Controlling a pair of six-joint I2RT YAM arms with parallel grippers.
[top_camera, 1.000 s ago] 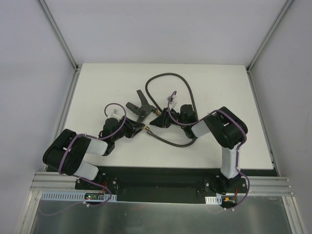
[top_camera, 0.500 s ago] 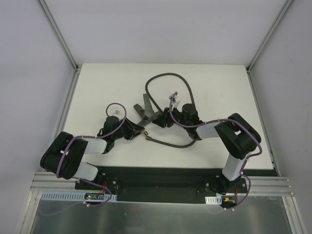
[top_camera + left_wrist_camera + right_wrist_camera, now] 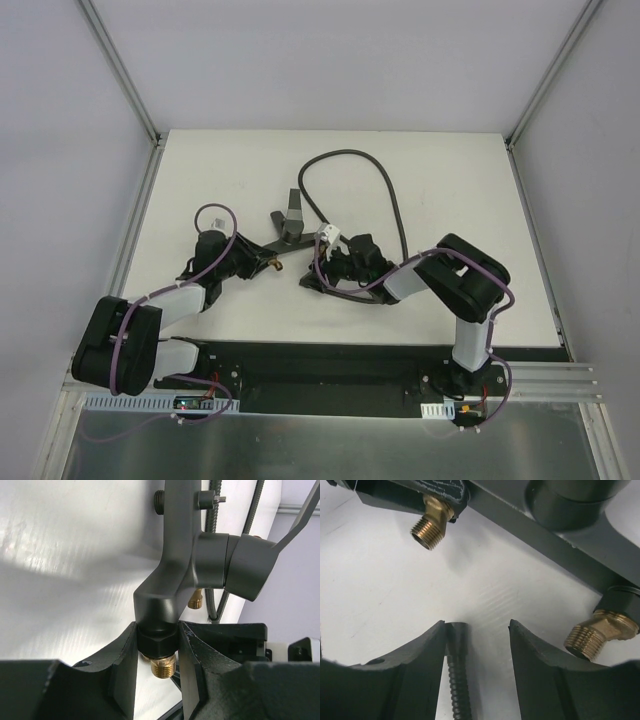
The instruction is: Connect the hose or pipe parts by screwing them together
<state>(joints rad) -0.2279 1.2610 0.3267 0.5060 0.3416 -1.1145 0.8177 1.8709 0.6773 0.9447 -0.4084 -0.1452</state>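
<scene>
The dark-grey forked fitting [image 3: 290,222] lies left of the table's middle. My left gripper [image 3: 258,264] is shut on the hex nut above one of its brass threaded tips [image 3: 161,665]; the body [image 3: 175,570] rises from the jaws and the second brass tip [image 3: 196,599] shows behind. The ribbed dark hose [image 3: 350,153] loops across the back of the table and comes round to my right gripper [image 3: 318,272]. That gripper [image 3: 477,627] stands open, and the hose end [image 3: 456,635] rests against its left finger [image 3: 427,650], with a wide gap to the other finger. Both brass tips [image 3: 431,530] [image 3: 597,635] sit just ahead.
The white table [image 3: 450,180] is bounded by aluminium rails at left and right and grey walls behind. Purple cables [image 3: 215,215] arch over both wrists. The two arms meet close together at the table's middle, well back from the front edge.
The right gripper has opened and let go of the hose end, moving down and toward the front. The left gripper has carried the fitting to the left and turned it.
</scene>
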